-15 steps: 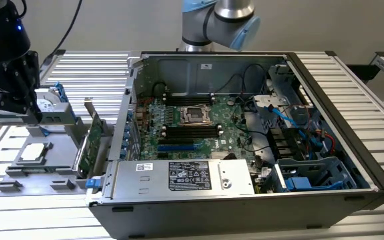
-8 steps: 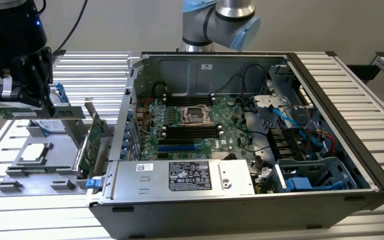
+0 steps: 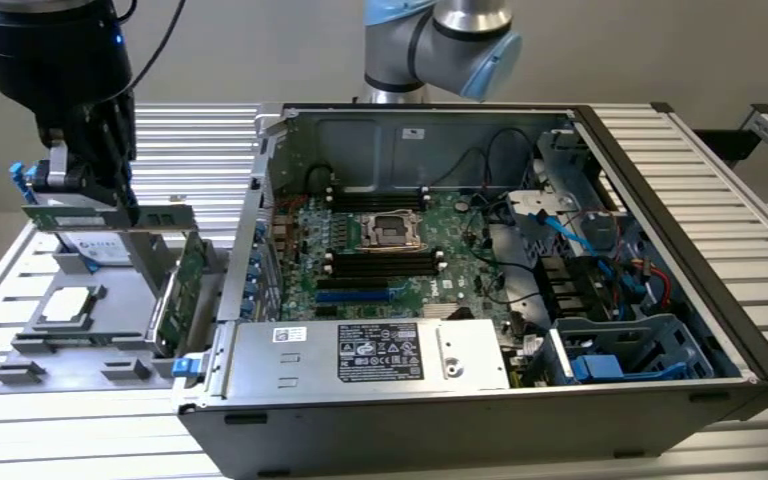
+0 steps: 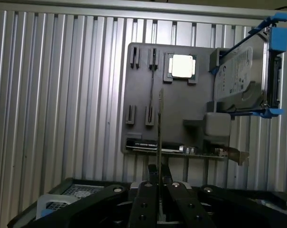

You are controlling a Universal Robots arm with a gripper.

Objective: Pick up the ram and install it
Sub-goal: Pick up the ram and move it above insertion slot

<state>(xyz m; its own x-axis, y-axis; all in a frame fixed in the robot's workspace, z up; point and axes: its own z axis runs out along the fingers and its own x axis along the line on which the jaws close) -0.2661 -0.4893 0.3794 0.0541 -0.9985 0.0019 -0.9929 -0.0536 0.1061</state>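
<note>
My gripper (image 3: 91, 203) hangs at the exterior view's left, above the grey parts holder (image 3: 37, 345), shut on the ram (image 3: 144, 217). The ram is a long, thin green stick held level, lifted off the holder. In the wrist view the ram (image 4: 159, 128) shows edge-on as a thin line running out from between the black fingers (image 4: 144, 199) of my gripper (image 4: 158, 183). The open computer case (image 3: 651, 250) lies to the exterior view's right, with the motherboard's black memory slots (image 3: 384, 263) beside the processor socket (image 3: 388, 228).
The holder (image 4: 181, 107) also carries a silver hard drive with blue rails (image 4: 243, 80), a processor chip (image 4: 182, 65) and a tall green expansion card (image 3: 187, 285) standing close to the case wall. A power supply (image 3: 371, 355) and loose cables (image 3: 558, 230) sit inside the case.
</note>
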